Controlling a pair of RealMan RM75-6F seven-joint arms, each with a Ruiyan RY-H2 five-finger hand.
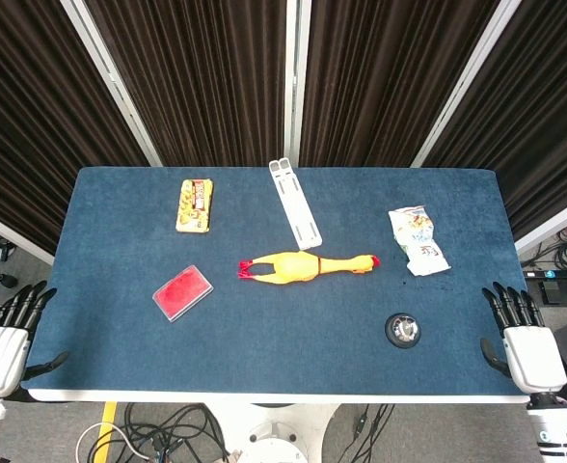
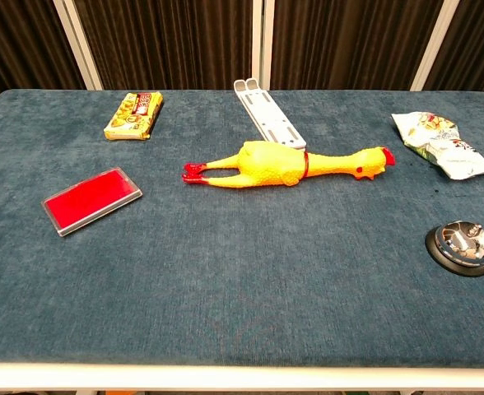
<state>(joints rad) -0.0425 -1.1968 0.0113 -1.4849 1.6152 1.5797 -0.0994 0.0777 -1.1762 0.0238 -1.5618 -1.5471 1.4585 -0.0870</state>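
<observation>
Blue carpeted surface [image 1: 264, 347]. Left hand [image 1: 2, 345] at near-left corner, off the edge, fingers spread, holding nothing; nearest it, flat red plastic case [image 1: 182, 292], stiff and thin, probably best pinched at its long edges. Centre: yellow rubber chicken [image 1: 308, 266], likely soft and light. Near right: round metal call bell [image 1: 402, 330], rigid, smooth dome, likely slippery; take by its base rim. Right hand [image 1: 523, 340] just beside near-right edge, fingers apart, empty, bell nearest.
</observation>
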